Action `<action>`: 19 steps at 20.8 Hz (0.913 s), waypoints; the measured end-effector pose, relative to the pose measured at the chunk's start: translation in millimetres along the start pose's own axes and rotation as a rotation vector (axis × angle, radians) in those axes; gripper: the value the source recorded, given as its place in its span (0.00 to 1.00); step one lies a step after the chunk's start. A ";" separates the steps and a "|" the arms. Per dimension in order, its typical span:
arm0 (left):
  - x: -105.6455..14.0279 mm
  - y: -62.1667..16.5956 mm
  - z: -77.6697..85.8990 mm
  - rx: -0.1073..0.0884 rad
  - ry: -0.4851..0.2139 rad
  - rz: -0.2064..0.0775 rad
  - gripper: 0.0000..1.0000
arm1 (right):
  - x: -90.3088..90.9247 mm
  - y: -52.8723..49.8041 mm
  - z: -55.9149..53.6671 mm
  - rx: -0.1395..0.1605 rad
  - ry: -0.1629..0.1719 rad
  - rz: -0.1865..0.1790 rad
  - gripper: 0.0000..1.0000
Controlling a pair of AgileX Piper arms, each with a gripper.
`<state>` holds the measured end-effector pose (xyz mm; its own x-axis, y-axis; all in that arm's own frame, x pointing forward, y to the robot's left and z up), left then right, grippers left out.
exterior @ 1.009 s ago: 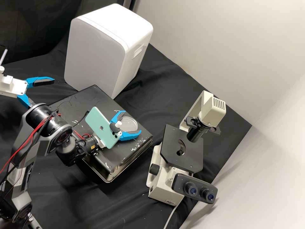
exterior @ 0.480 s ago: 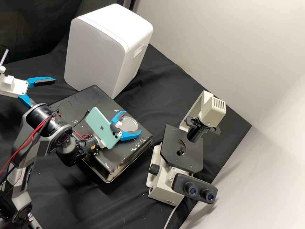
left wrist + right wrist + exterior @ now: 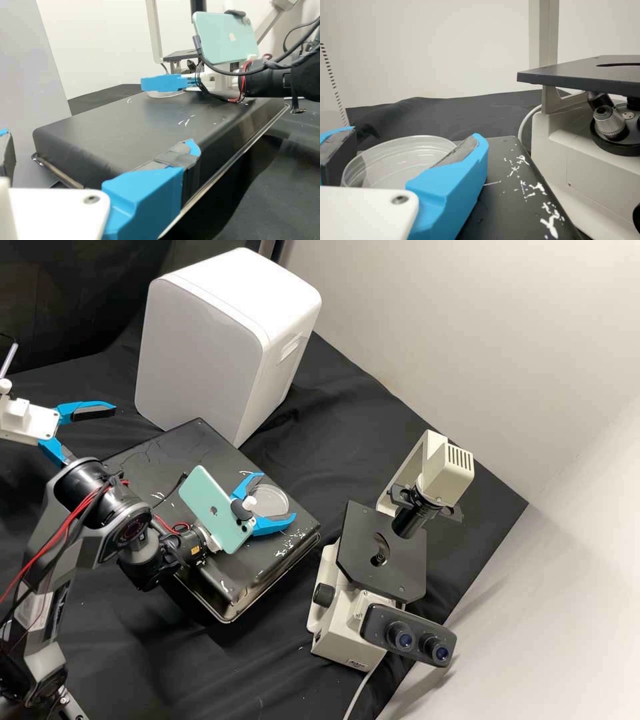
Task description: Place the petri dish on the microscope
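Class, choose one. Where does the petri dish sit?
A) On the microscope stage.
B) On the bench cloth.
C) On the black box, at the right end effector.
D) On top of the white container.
C: the petri dish lies flat on the black box at the right end effector, apart from the microscope.

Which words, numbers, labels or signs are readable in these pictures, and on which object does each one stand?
No text is legible in any view.
Phone: a small logo mark on its back, no letters.
Microscope: a small label low on its base, too small to read.
Right arm: a sticker on its lower part, print too small to read.
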<state>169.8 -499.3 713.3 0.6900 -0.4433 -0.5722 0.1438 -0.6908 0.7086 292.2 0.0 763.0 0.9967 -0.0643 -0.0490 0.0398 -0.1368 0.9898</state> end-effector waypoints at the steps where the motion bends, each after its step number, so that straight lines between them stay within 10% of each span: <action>1: 0.0 0.0 0.0 0.000 0.000 0.000 1.00 | -1.9 1.1 -0.5 0.000 0.001 0.001 0.00; 18: 0.5 -1.6 -0.6 -0.005 0.004 -0.007 1.00 | -12.5 9.1 -4.0 0.031 0.021 0.010 0.00; 19: 0.5 -1.6 -0.6 -0.005 0.004 -0.007 1.00 | -12.5 9.1 -4.0 0.031 0.021 0.010 1.00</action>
<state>170.4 -498.1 712.2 0.6917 -0.4361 -0.5756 0.1521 -0.6912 0.7065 280.4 3.4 773.2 0.9984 -0.0446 -0.0361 0.0281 -0.1673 0.9855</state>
